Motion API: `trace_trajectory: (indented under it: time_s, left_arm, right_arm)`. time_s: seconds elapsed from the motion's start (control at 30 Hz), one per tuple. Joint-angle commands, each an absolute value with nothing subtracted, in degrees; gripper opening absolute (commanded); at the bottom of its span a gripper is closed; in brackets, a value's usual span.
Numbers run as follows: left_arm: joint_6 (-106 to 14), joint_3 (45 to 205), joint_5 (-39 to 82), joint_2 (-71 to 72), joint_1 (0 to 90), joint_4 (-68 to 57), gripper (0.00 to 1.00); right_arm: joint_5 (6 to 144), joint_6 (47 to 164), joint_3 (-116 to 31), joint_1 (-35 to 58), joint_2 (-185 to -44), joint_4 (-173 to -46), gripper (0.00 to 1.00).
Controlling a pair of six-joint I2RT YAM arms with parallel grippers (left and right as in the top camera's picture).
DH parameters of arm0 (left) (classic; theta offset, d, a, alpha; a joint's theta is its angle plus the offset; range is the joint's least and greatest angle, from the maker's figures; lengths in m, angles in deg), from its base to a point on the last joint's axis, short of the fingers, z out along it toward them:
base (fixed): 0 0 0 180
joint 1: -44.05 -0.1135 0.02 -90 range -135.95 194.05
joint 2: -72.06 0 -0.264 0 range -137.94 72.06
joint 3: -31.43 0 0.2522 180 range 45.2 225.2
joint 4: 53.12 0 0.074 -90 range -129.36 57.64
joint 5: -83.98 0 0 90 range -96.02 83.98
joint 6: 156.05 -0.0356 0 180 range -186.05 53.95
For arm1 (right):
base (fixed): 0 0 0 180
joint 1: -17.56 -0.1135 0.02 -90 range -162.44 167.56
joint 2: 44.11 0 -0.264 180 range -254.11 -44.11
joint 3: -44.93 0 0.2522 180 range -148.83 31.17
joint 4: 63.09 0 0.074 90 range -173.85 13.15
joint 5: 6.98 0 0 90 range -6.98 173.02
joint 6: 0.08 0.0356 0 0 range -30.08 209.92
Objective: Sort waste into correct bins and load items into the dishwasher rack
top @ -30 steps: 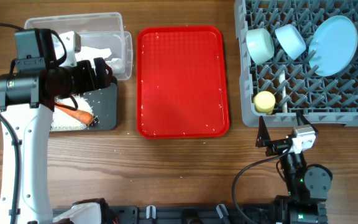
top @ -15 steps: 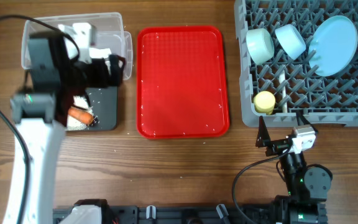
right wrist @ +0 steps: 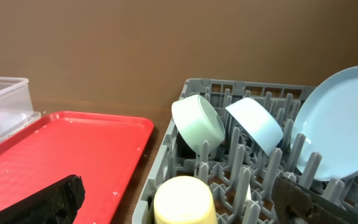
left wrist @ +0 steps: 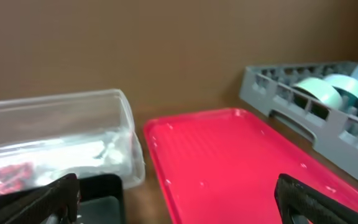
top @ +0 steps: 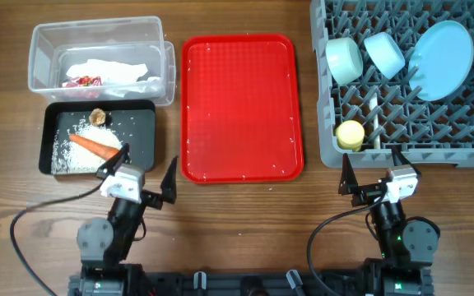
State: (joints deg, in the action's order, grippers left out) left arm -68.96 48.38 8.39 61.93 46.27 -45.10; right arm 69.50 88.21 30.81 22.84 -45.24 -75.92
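Wooden table (top: 237, 222), overhead alone with carrot (top: 95, 147) on black tray (top: 141, 130); left claw (top: 139, 169), right claw (top: 374, 169) wide, empty.

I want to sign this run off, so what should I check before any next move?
1. Left pincer open and empty: ok.
2. Right pincer open and empty: ok.
3. Carrot, rice and brown lump in black tray: ok.
4. Tissue and wrapper in clear tub: ok.
5. Plate, mint-green bowl, light blue bowl, yellow cup in rack: ok.
6. White specks on red tray, rice or glare: cannot tell.
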Motion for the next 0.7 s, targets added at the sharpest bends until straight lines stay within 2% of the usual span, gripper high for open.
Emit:
trace_trajectory:
  time_s: [0.0,0.17,0.67]
  left_arm:
    - [-69.7,45.5,6.3,67.9,46.4,-42.9,1.0]
    - [-69.7,45.5,5.9,71.9,45.3,-35.9,1.0]
    - [-68.6,45.5,6.1,71.7,45.5,-36.1,1.0]
  right_arm:
    - [68.6,88.6,30.9,22.6,-44.8,-75.6,1.0]
    - [68.6,88.6,30.9,22.6,-44.8,-75.6,1.0]
    - [68.6,88.6,30.9,22.6,-44.8,-75.6,1.0]
